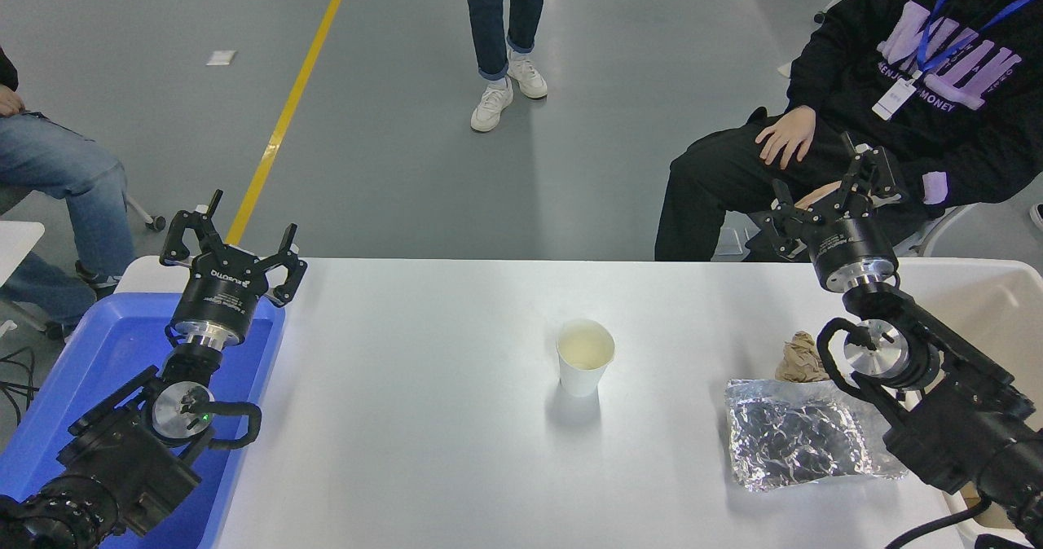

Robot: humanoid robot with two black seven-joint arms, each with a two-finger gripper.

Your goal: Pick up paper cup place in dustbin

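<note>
Crinkled foil bag (803, 441) lies right of the paper cup (584, 357), which stands upright mid-table. Farther right, the right gripper (831, 199) hovers with fingers spread, left of what seems the dustbin (990, 288). Far left of the cup, the left gripper (232, 239) gapes above a blue tray (98, 353).

White table (424, 451). Paper cup (584, 357) upright near the middle, open side up, well apart from everything else. Crinkled silver foil bag (803, 439) lies flat toward the right; crumpled brown paper ball (803, 357) just behind it. Blue tray (106, 353) at the left edge, cream dustbin (990, 296) at the right edge.
</note>
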